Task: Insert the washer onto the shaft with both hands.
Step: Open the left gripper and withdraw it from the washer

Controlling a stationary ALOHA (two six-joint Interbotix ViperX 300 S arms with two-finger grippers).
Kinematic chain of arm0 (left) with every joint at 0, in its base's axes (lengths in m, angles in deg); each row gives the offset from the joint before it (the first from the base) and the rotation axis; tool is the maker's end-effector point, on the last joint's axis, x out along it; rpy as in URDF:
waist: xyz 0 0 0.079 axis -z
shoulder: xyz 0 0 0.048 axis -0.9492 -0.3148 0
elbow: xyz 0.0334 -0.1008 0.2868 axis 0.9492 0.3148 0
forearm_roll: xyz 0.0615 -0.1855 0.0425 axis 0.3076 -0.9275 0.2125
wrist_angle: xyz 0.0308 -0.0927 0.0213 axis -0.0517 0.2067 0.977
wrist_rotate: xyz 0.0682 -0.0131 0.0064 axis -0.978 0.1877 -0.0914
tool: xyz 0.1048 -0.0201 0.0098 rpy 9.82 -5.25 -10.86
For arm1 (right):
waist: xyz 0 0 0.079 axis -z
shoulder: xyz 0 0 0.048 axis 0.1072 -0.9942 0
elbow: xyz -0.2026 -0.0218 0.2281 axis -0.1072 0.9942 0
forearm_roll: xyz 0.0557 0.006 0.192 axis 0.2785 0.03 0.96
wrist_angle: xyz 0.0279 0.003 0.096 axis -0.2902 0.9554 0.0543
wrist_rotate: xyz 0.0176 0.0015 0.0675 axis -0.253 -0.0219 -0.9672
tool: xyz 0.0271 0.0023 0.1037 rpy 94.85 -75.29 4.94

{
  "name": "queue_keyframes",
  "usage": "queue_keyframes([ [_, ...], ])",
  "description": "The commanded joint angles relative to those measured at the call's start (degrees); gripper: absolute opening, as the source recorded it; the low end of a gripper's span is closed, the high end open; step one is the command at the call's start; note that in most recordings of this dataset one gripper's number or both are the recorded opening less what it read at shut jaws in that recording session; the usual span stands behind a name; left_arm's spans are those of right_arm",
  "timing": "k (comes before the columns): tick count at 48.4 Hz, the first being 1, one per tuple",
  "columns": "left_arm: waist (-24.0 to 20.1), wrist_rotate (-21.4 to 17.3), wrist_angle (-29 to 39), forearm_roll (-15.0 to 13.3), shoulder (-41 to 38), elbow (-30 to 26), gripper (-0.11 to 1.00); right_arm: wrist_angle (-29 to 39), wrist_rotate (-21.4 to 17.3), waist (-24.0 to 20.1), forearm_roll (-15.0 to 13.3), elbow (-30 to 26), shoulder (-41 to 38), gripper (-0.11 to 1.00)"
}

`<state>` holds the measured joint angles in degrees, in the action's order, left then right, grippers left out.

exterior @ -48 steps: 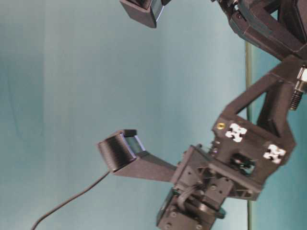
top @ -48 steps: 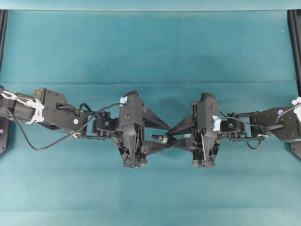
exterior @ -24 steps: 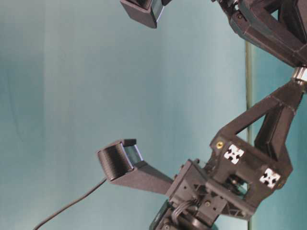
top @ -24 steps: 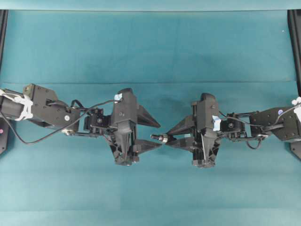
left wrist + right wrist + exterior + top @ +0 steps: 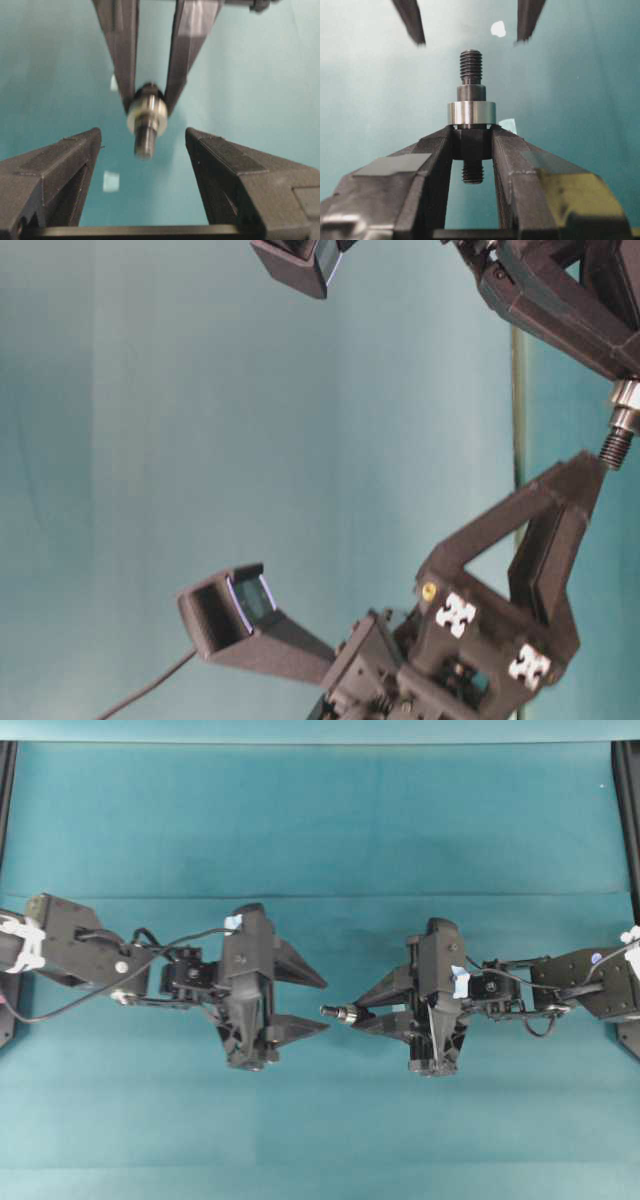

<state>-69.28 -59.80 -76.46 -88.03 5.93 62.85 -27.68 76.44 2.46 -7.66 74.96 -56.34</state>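
Fingers of the right gripper (image 5: 472, 145) clamp the shaft (image 5: 471, 107) level above the teal worktop (image 5: 320, 820), threaded tip towards the left gripper (image 5: 310, 1003). The washer (image 5: 471, 113) sits seated against them. Left fingers (image 5: 60, 165) spread wide, empty, apart.

Right gripper (image 5: 472, 137): jaws clamped on shaft (image 5: 471, 90), threaded tip pointing away, silvery washer (image 5: 471, 113) seated just above the grip. Left gripper's fingertips (image 5: 412, 25) beyond, spread apart. Teal tabletop (image 5: 370, 75).
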Motion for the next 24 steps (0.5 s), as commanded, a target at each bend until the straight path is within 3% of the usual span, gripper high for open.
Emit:
queue_keyframes([
  [1, 0.1, 0.1, 0.4, 0.1, 2.3, 0.5, 0.80, -0.3, -0.4, -0.1, 0.1, -0.9, 0.5, 0.00],
  [24, 0.1, 0.1, 1.5, 0.2, 6.3, 4.4, 0.80, -0.3, -0.4, -0.1, 0.1, -1.0, 0.5, 0.00],
])
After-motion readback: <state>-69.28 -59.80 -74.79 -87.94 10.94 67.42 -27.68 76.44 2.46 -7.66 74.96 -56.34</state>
